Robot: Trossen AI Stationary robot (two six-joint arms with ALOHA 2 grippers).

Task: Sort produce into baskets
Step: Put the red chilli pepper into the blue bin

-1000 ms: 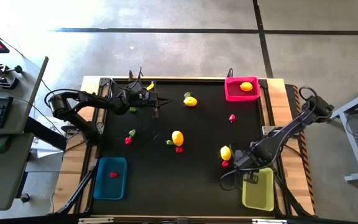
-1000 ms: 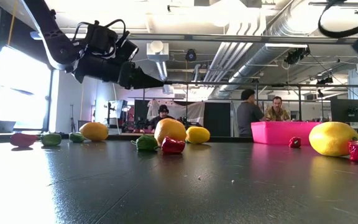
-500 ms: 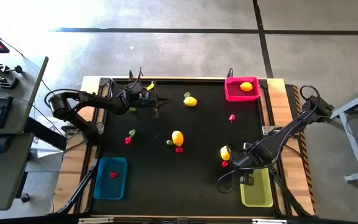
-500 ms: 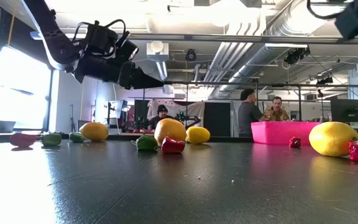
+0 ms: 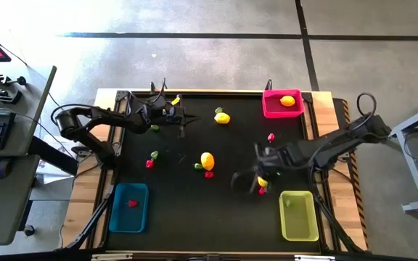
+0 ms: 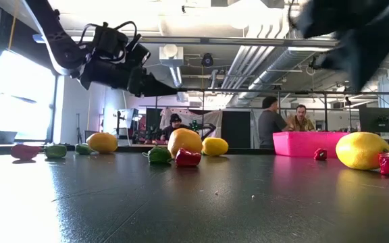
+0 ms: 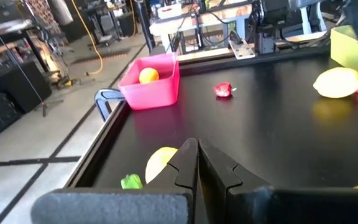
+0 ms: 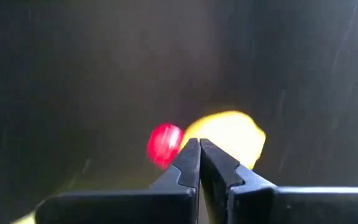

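At four o'clock on the table (image 5: pixel 194 210), right gripper (image 8: pixel 199 148) pinched together, empty, over a yellow lemon (image 5: pixel 263 178) and red piece (image 5: pixel 262 191); left gripper (image 7: pixel 197 149) likewise closed, empty, at eleven.

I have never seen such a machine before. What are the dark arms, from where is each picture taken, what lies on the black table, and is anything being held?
The dark arms are two robot arms, each ending in a two-finger gripper. One picture looks straight down from above, one looks level across the table top, and two come from cameras on the wrists.

From above, the left gripper waits near the far left of the black table. Its fingers are shut and hold nothing. The right gripper is over the right middle, beside a yellow lemon and a red piece. Its fingers are also shut and empty.

Three baskets stand at the edges: a pink basket with one lemon inside, a blue basket with one red piece, and a yellow-green basket. More yellow, red and green toy pieces lie scattered on the table.
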